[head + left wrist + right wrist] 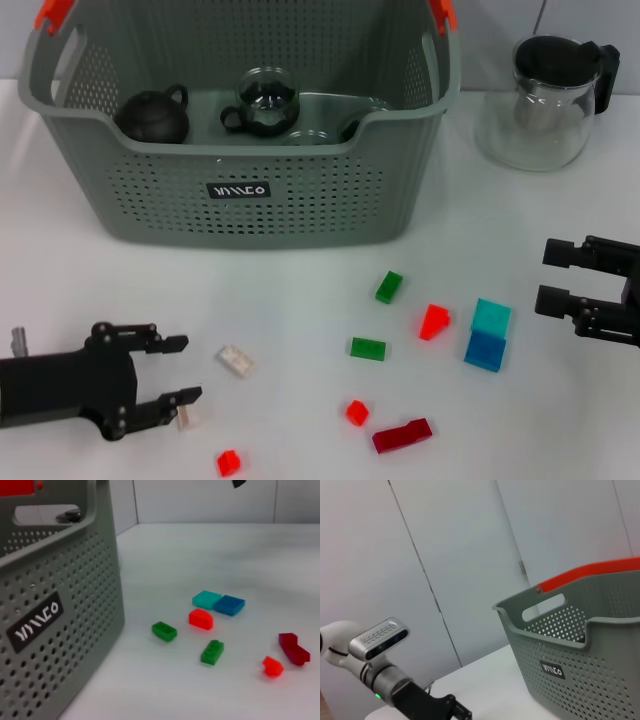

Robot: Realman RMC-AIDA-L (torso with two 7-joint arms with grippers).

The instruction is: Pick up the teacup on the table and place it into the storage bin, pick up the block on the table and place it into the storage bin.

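Note:
The grey-green storage bin [150, 200] stands at the back of the white table and also shows in the left wrist view [55, 575] and the right wrist view [600, 660]. Inside it sit a glass teacup [265, 100] and a black pot [152, 115]. No teacup stands on the table. My left gripper [183, 370] lies low at the front left, open, with a white block [235, 360] just beyond its fingertips and a small pale block [185, 418] by its near finger. My right gripper [552, 276] hovers open at the right edge, beside a cyan block [491, 316] and a blue block [485, 350].
Loose on the table are two green blocks [389, 286] [368, 348], red blocks [434, 321] [357, 412] [229, 462] and a dark red one [402, 435]. A glass teapot with a black lid [545, 100] stands at the back right, beside the bin.

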